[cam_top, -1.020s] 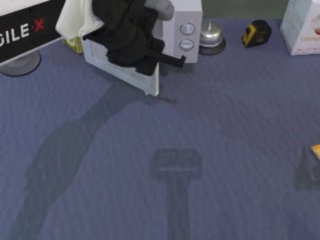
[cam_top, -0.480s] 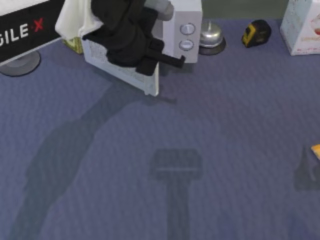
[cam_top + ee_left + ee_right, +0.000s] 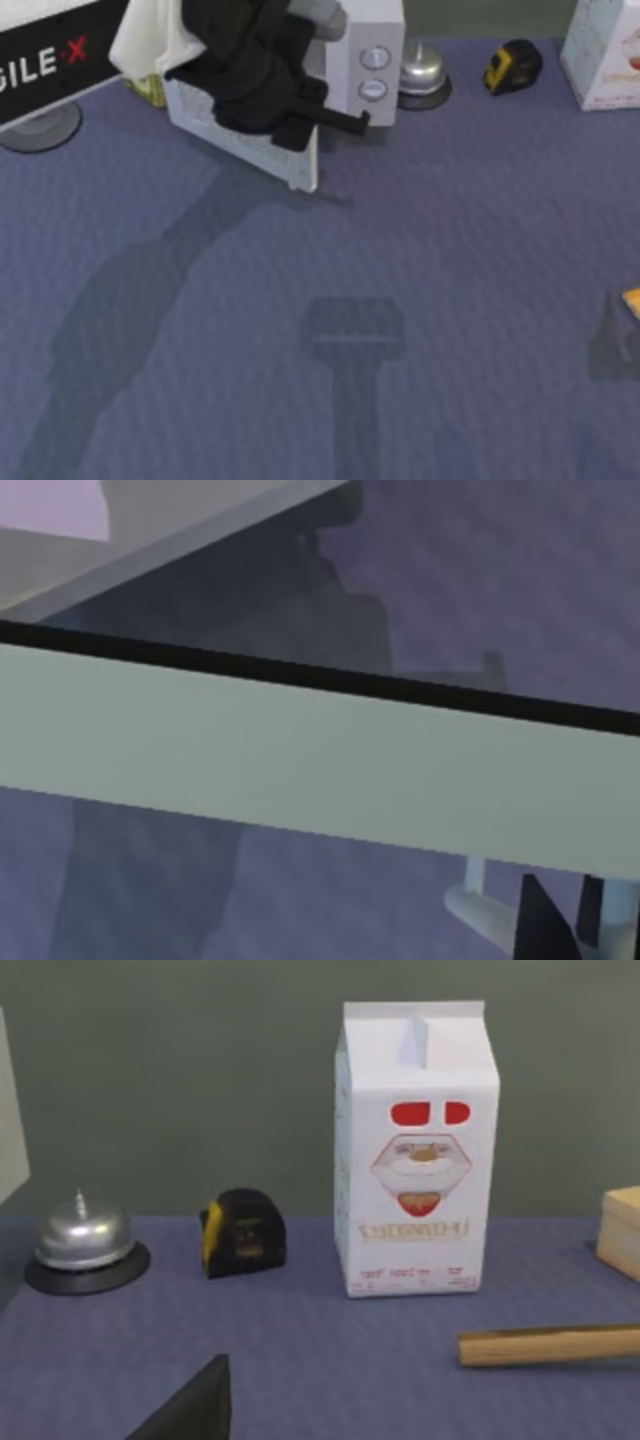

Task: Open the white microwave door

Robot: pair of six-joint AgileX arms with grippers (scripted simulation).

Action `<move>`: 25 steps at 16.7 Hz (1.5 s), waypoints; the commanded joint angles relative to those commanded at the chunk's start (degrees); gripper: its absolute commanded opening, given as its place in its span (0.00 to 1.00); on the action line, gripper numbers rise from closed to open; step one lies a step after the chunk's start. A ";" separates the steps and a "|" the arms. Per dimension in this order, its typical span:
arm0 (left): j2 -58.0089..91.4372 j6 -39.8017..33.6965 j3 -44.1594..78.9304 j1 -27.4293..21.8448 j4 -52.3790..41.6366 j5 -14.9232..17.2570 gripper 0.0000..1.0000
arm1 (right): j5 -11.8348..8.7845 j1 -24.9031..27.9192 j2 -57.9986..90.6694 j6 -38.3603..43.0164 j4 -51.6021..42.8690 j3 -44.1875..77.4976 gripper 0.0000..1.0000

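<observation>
The microwave (image 3: 372,60) stands at the far edge of the counter (image 3: 450,250), left of centre in the top view, its narrow panel with two round knobs (image 3: 374,57) facing the room. The white microwave door (image 3: 250,145) is swung partly outward, hinged on the left side, its free edge angled out over the counter and well clear of the knob panel. The speckled mesh window shows along the door's face below the arm.

The left arm reaches in from the top left, its black bulk covering much of the microwave's top and the upper part of the door. The left end effector (image 3: 335,117) sits right at the door's free edge, one dark finger (image 3: 345,120) pointing toward the knob panel. From above I cannot tell whether it is clenched on the door or merely against it. The left wrist view shows a pale slab with a dark edge crossing the whole picture, with purple counter behind it; nothing there settles the grip either.

The right arm is parked low at the right side of the counter; only a dark sliver of it shows at the bottom of its own wrist view, so the right end effector's state cannot be told.

Right of the microwave along the far edge sit a silver call bell (image 3: 422,70), a black and yellow tape measure (image 3: 512,65) and a white milk carton (image 3: 418,1150) with pink print. A wooden block (image 3: 622,1230) and a wooden stick (image 3: 550,1345) lie near the carton.
</observation>
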 joint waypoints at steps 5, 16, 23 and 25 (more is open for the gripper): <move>0.05 -0.25 -0.02 -0.35 0.00 0.40 0.00 | 0.00 0.00 0.00 0.00 0.00 0.00 1.00; -3.96 7.26 -5.29 2.20 1.29 4.24 0.00 | 0.00 0.00 0.00 0.00 0.00 0.00 1.00; -3.96 7.26 -5.29 2.20 1.29 4.24 0.00 | 0.00 0.00 0.00 0.00 0.00 0.00 1.00; -3.96 7.26 -5.29 2.20 1.29 4.24 0.00 | 0.00 0.00 0.00 0.00 0.00 0.00 1.00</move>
